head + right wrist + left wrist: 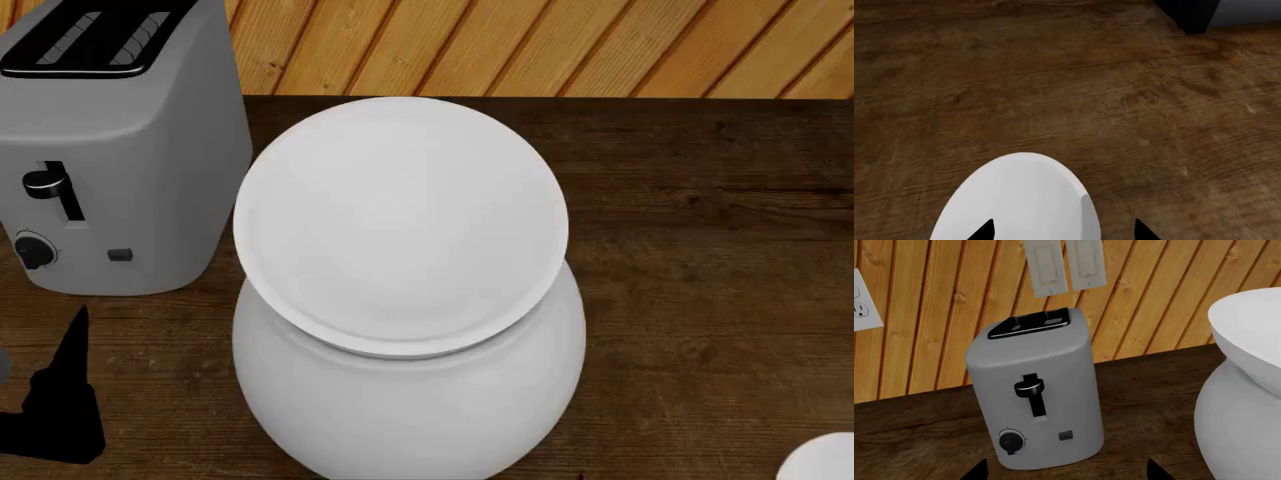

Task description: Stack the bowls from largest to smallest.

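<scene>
Bowls first: the medium shallow bowl (400, 225) is sitting in the mouth of the huge pot-like bowl (407, 400) on our wooden table (707, 250), beside the grey toaster (114, 150). We are hovering our right gripper (1062, 231), fingertips spread wide, over the small bowl (1021, 200). Our left gripper (1064, 471) is facing the toaster, fingertips well apart, holding nothing.

No legible text, brand, number or sign in any view. Toaster (1033, 395) front — dial (1011, 441) with faint tick marks, unreadable; small dark square badge (1065, 436), too small to read. Wall switches (1066, 265) and outlet (862, 302) — unmarked.
</scene>
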